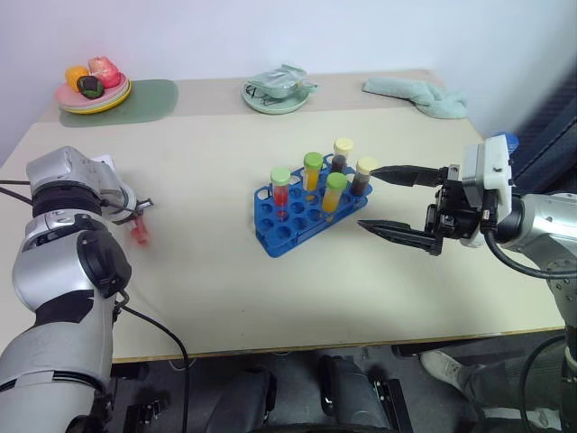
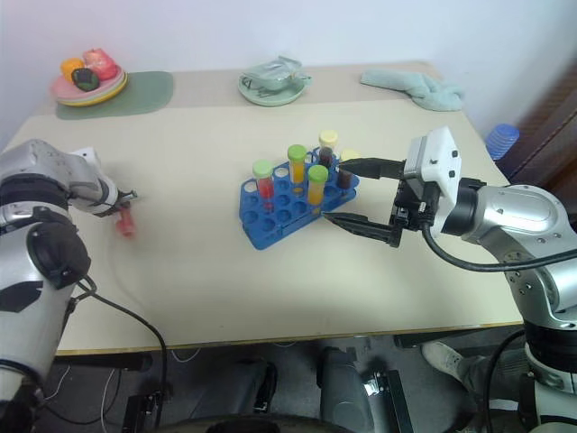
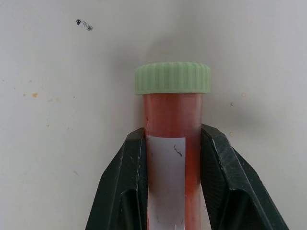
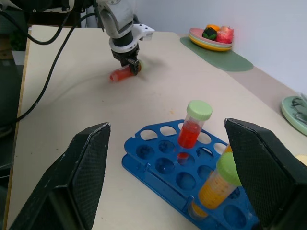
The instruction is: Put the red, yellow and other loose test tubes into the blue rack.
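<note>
left end effector (image 3: 170,177) clamped, right end effector (image 1: 395,200) spread

A pale beige tabletop (image 1: 270,298) stands against a plain white wall (image 1: 270,27) — dark floor (image 1: 297,388) shows below its front edge.

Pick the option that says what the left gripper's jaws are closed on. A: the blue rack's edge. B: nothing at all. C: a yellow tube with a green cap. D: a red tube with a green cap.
D: the left wrist view shows the left gripper with both jaws pressed against the sides of a red tube with a green cap lying on the table.
</note>
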Robot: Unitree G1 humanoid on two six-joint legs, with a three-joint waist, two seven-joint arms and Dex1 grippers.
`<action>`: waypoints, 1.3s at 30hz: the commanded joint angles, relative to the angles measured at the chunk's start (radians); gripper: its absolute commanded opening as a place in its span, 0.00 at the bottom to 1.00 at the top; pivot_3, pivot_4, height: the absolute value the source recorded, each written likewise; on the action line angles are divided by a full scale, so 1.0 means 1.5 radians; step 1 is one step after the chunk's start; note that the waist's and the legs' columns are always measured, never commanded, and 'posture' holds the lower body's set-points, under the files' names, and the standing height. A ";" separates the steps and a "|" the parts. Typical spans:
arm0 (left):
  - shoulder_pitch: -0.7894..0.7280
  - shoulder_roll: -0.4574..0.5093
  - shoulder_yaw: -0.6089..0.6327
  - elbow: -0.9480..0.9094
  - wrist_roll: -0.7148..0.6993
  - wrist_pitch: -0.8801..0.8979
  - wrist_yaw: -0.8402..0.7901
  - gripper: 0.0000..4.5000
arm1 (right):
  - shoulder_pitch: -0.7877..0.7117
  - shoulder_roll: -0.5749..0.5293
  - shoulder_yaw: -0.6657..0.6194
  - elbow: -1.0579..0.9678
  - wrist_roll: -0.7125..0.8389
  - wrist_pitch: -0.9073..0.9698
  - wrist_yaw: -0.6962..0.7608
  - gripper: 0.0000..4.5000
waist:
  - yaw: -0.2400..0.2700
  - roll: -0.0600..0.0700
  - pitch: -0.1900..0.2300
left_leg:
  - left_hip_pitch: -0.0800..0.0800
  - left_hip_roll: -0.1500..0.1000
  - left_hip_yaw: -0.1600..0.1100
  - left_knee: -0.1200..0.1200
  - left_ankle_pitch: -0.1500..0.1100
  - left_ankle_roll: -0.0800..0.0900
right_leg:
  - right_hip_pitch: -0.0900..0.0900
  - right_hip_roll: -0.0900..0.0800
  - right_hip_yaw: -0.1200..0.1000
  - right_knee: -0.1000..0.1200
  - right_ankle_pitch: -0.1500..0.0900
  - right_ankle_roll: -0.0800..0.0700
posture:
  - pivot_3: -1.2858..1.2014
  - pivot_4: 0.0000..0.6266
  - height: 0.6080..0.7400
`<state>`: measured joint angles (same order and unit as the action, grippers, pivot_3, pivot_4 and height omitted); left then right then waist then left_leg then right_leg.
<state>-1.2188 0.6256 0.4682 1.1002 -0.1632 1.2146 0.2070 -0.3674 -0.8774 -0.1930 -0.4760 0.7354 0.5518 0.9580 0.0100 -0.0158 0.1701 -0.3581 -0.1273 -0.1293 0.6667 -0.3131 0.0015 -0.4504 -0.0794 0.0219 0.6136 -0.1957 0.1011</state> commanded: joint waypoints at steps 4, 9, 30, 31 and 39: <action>0.119 0.041 -0.067 -0.380 -0.147 0.160 -0.245 0.25 | -0.024 0.013 0.009 0.006 -0.015 -0.024 0.004 0.87 | -0.002 0.000 0.000 | -0.001 0.000 0.000 0.000 0.000 0.000 | -0.001 0.000 0.000 0.000 0.000 0.000 | 0.52 0.24 1.00; 0.439 0.060 0.025 -0.901 -0.451 0.036 -0.638 0.25 | -0.019 0.023 0.007 0.007 -0.020 -0.025 -0.008 0.87 | -0.016 0.000 0.000 | -0.010 0.001 0.002 0.002 0.000 0.000 | -0.011 -0.001 0.001 0.003 0.000 -0.001 | 0.52 0.24 1.00; 0.405 -0.202 -0.302 -0.697 -0.249 -0.588 -0.831 0.25 | 0.335 0.038 -0.229 -0.252 0.101 0.138 -0.238 0.87 | 0.019 0.000 0.000 | 0.000 0.002 0.008 0.001 -0.002 0.004 | 0.001 -0.001 0.001 -0.003 0.001 -0.002 | 0.52 0.24 1.00; 0.405 -0.206 -0.308 -0.693 -0.248 -0.594 -0.838 0.25 | 0.346 0.040 -0.239 -0.260 0.109 0.140 -0.245 0.87 | 0.018 0.000 0.000 | 0.001 0.002 0.008 0.001 -0.002 0.004 | 0.001 -0.001 0.001 -0.003 0.001 -0.002 | 0.52 0.24 1.00; 0.376 -0.248 -0.338 -0.641 -0.199 -0.652 -0.820 0.25 | 0.378 0.030 -0.277 -0.303 0.162 0.151 -0.316 0.87 | 0.020 0.000 0.000 | 0.001 0.003 0.008 0.002 -0.002 0.004 | 0.002 0.000 0.001 -0.003 0.001 -0.001 | 0.52 0.24 1.00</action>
<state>-0.6345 0.2573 -0.0293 0.1541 -0.4785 0.2814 -1.0356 0.1981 -0.8255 -0.5761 -0.9027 0.9588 0.7810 0.5045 0.0405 -0.0160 0.1695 -0.3561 -0.1233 -0.1173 0.6689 -0.3159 0.0071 -0.4480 -0.0799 0.0233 0.6092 -0.1936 0.0994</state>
